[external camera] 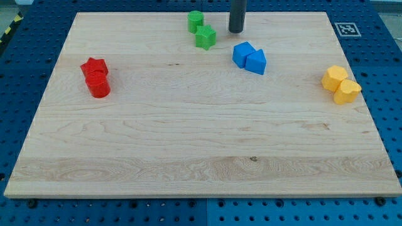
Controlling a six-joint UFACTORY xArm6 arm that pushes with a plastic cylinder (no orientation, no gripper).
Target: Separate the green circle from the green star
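Observation:
The green circle (195,21) sits near the view's top edge of the wooden board, just left of centre. The green star (205,37) lies right below it and slightly to the right, touching or almost touching it. My tip (236,30) stands on the board to the right of both green blocks, about a block's width from the star and level with the gap between the two. It touches no block.
Two blue blocks (249,58) lie together below and right of my tip. A red star (94,66) and red cylinder (98,85) sit at the view's left. Two yellow blocks (340,84) sit near the right edge. The board (188,138) rests on a blue pegboard.

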